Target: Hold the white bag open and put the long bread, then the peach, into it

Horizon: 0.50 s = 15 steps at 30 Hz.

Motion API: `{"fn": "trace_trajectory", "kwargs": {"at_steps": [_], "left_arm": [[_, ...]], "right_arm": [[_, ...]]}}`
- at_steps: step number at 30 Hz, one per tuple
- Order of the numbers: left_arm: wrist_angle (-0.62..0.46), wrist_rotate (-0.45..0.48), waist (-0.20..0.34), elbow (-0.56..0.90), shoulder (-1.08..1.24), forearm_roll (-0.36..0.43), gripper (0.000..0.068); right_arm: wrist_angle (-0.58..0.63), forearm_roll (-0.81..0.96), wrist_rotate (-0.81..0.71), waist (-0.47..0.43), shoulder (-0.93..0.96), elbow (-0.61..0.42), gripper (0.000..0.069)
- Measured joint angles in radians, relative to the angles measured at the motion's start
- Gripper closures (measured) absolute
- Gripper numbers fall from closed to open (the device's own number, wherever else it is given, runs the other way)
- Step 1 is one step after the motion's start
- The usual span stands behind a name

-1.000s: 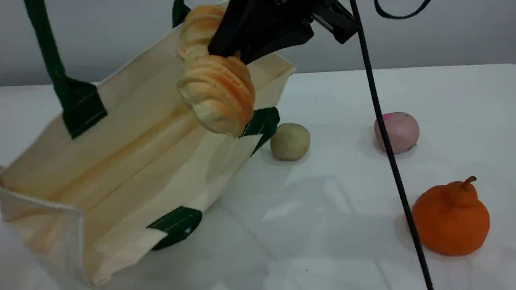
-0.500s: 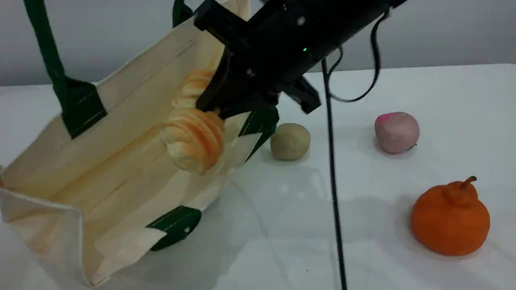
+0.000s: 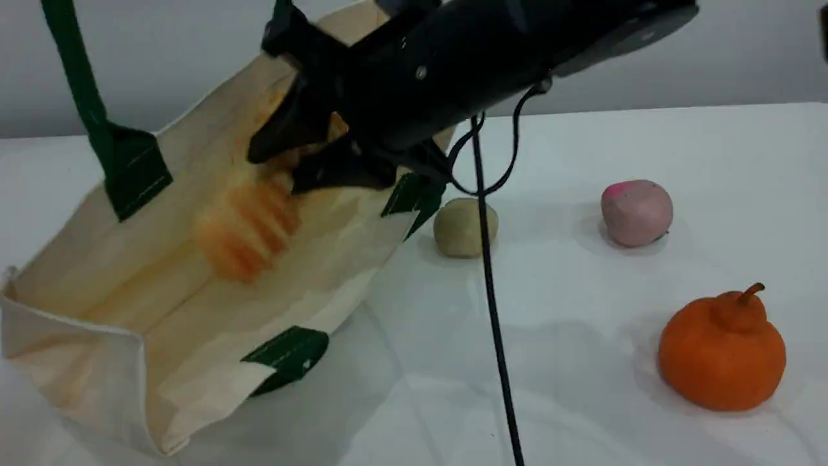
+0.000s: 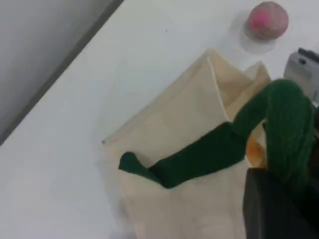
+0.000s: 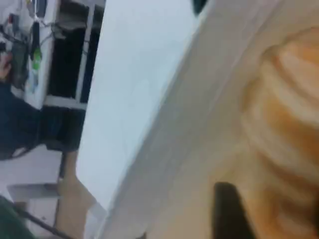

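- White bag (image 3: pixel 162 259) lies open at the scene's 9 o'clock; long bread (image 3: pixel 249 226) inside it (blurred).
- Right gripper (image 3: pixel 304 158) at the bag mouth, jaws parted, the long bread still between them.
- Left gripper (image 4: pixel 279 199) pinches the green handle (image 4: pixel 209 154).
- Peach (image 3: pixel 636 212) at 3 o'clock, beige ball (image 3: pixel 464 227) near centre, orange fruit (image 3: pixel 722 355) at 4 o'clock.
- Black cable (image 3: pixel 495 310) crosses the ball.

One white bag (image 3: pixel 194 272) with dark green strap handles (image 3: pixel 77 77) was counted, and one long bread (image 3: pixel 249 223) was seen inside it. On the table, one peach (image 3: pixel 636 212), one beige-tan ball (image 3: pixel 460 228) and one orange stemmed fruit (image 3: pixel 722 355) were counted, each apart from the others.
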State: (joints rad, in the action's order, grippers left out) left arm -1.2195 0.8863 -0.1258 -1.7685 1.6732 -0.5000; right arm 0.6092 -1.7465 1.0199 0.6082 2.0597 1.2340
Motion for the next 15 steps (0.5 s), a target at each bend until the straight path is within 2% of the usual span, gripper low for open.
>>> {"fn": "trace_trajectory", "kwargs": {"at_steps": [2,4,6,9,15], "left_arm": [[-0.002,0.000,0.000,0.000,0.000,0.000,0.0591],[-0.003,0.000,0.000,0.000,0.000,0.004,0.0591],[-0.002,-0.001,0.000,0.000,0.000,0.004,0.0591],[-0.002,-0.007,0.000,0.000,0.000,0.004,0.0591],[-0.002,-0.008,0.000,0.000,0.000,0.004,0.0591]], "right_arm": [[0.007,-0.001,0.005,0.001,0.000,0.001,0.0192],[0.012,-0.001,0.006,-0.002,0.000,0.001,0.0110],[0.034,0.000,0.006,-0.010,0.000,0.001,0.0067],[0.067,0.002,0.029,-0.025,-0.001,0.001,0.0066],[0.151,0.004,0.109,-0.088,-0.029,0.001,0.0124]]}}
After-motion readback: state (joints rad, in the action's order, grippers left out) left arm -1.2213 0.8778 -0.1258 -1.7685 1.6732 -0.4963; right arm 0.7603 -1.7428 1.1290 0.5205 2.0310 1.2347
